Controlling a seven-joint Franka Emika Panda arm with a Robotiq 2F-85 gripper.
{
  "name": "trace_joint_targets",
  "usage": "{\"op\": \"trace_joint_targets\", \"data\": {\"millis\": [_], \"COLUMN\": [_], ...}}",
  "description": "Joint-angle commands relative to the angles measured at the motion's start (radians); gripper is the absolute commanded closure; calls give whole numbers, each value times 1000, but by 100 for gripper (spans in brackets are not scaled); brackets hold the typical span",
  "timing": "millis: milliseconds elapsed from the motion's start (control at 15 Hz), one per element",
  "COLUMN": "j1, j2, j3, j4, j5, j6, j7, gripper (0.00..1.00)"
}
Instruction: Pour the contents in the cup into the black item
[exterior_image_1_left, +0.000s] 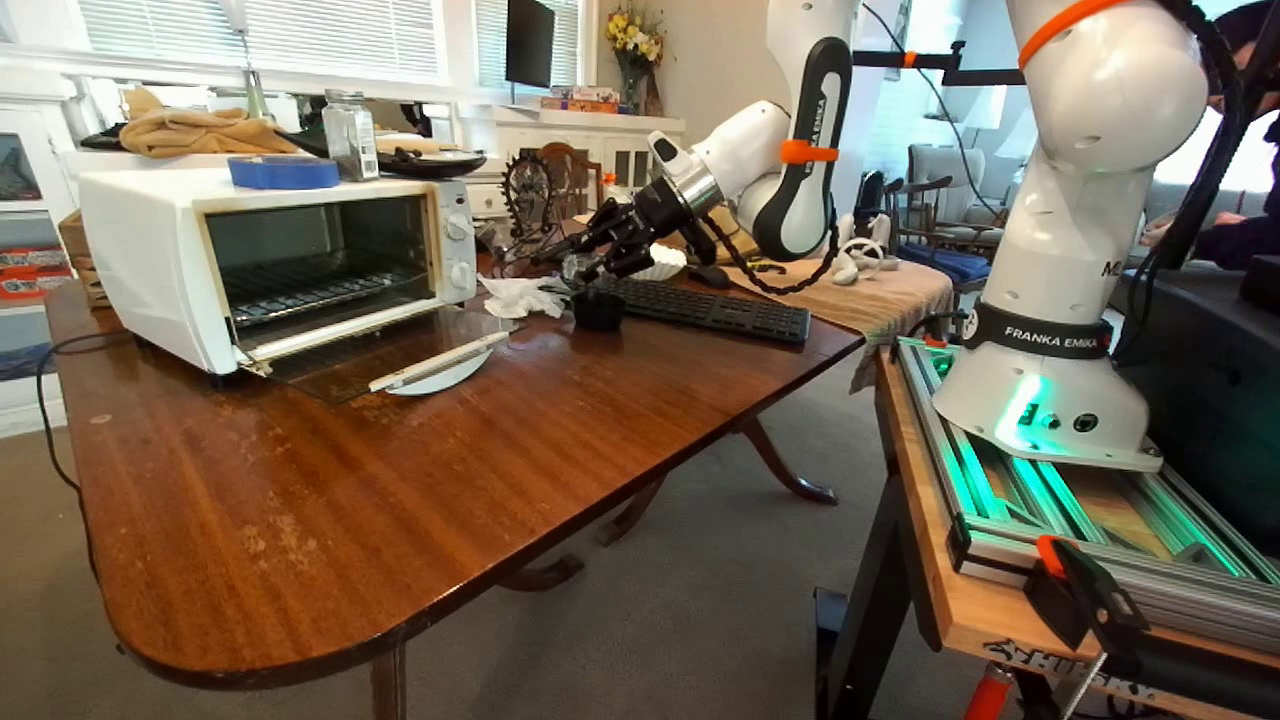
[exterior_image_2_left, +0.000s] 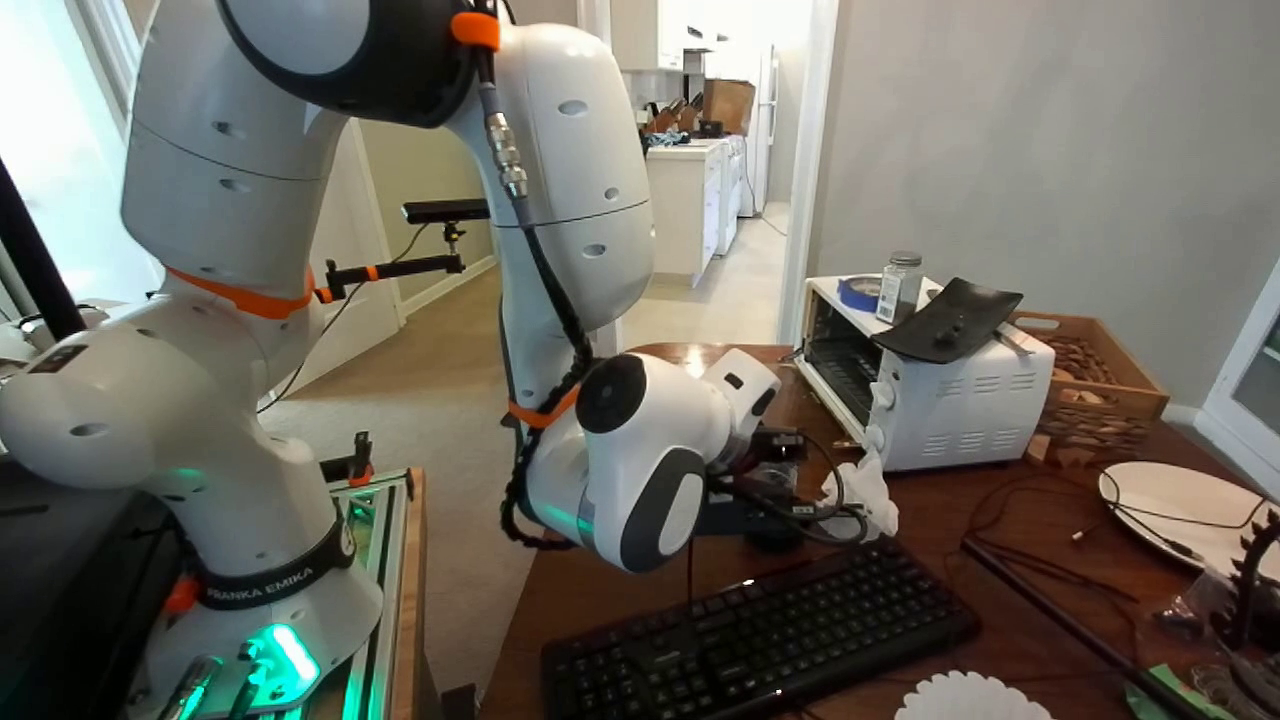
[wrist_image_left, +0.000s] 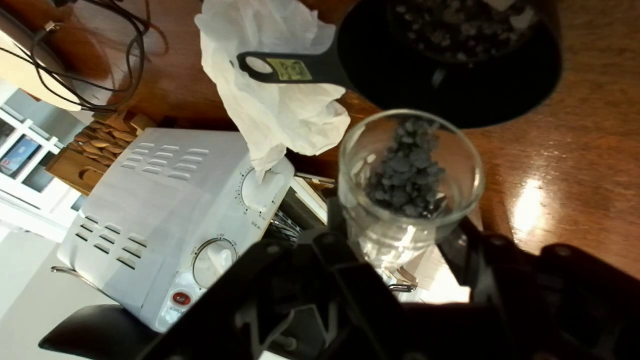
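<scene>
Nearest in the wrist view, the gripper (wrist_image_left: 400, 227) fills the bottom of the frame and is clamped on the clear glass cup (wrist_image_left: 380, 235), a finger on each side. The cup sits right of centre with its rim toward the top of the frame, and a dark, lumpy clump (wrist_image_left: 406, 167) is inside it. Just past that rim, at the upper right, is the black pot (wrist_image_left: 465, 97), its handle (wrist_image_left: 322, 70) pointing left and bearing a yellow label (wrist_image_left: 290, 69); dark bits (wrist_image_left: 460, 35) mixed with pale ones lie in it. Whether cup and pot touch, and how steeply the cup is tipped, is hard to judge from this angle. Crumpled white paper (wrist_image_left: 280, 107) sits at top centre, with the pot's handle crossing in front of it.

In an exterior view, a black keyboard (exterior_image_1_left: 715, 308) lies on the wooden table (exterior_image_1_left: 330, 520) just behind and right of the pot, near the centre of the frame. Left of them stands a white toaster oven (exterior_image_1_left: 150, 260), its door (exterior_image_1_left: 395, 345) lowered, with a roll of blue tape (exterior_image_1_left: 284, 173) and a glass jar (exterior_image_1_left: 348, 138) on top. Just beyond the oven, at the right of an exterior view, is a wooden basket (exterior_image_2_left: 1120, 375). Farthest off, at top centre of an exterior view, is a white kitchen counter (exterior_image_2_left: 682, 205).
</scene>
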Motion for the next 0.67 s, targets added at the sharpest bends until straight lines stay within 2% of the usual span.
{"op": "trace_joint_targets", "data": {"millis": [0,133,200,600], "j1": [22,22,22,19], "j2": [0,0,0,14], "j3": [-23,-23,-23,-31], "j4": [2,2,2,17], "j5": [-5,-5,-5,-16], "j6": [6,6,6,30], "j7": [12,12,12,-2], "gripper": [52,52,77,77]}}
